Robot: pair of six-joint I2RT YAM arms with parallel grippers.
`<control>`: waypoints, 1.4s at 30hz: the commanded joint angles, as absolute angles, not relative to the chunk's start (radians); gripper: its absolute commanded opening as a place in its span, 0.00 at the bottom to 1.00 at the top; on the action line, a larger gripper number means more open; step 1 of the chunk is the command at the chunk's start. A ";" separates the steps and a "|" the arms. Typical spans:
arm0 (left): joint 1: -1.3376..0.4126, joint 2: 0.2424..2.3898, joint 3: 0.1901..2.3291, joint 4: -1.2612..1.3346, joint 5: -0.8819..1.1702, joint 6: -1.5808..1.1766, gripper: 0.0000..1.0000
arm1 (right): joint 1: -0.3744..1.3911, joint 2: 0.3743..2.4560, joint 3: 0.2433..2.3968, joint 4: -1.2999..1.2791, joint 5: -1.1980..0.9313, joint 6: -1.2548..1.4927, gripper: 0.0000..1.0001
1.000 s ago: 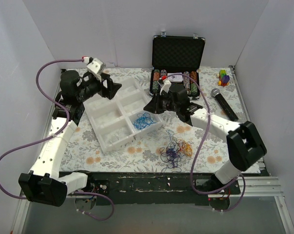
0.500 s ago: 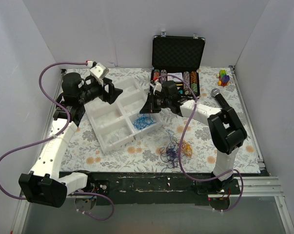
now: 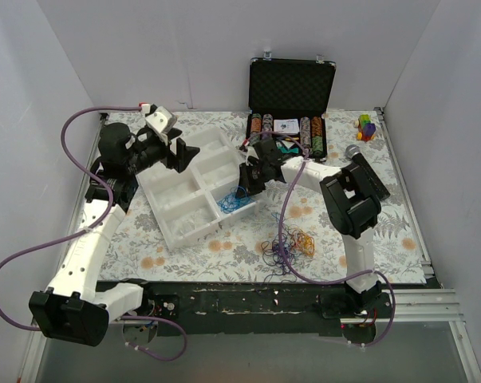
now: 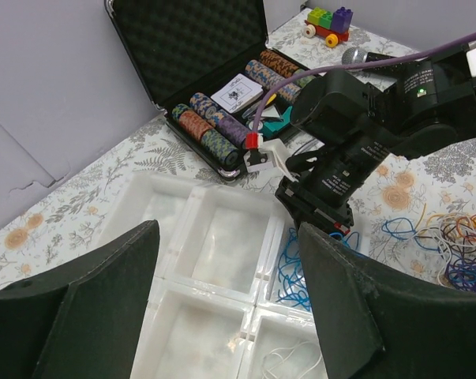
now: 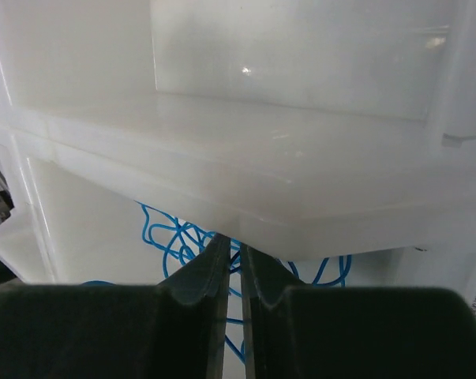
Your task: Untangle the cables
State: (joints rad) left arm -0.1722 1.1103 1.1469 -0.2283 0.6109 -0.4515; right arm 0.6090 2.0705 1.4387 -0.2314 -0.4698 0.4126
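Tray (image 3: 182, 209): white on my feed
Cable in tray (image 3: 235, 199): blue
Tangle (image 3: 289, 243): purple, orange, blue
Tablecloth (image 3: 224, 249): pale, orange flowers, grey leaves
Case (image 3: 292, 84): black

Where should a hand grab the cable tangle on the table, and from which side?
Probably take the tangle by the orange loops at its right edge, coming down from above: they fan out clear of the rest and lie flat.
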 commanded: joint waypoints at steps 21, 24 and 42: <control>-0.169 1.046 1.141 -0.204 0.612 -0.428 0.74 | 0.534 1.801 1.484 -0.200 -0.536 0.325 0.15; -0.167 1.039 1.129 -0.203 0.615 -0.413 0.74 | 0.500 1.778 1.375 -0.086 -0.681 0.383 0.06; -0.169 1.029 1.097 -0.199 0.634 -0.382 0.75 | 0.448 1.905 1.264 0.209 -1.011 0.572 0.01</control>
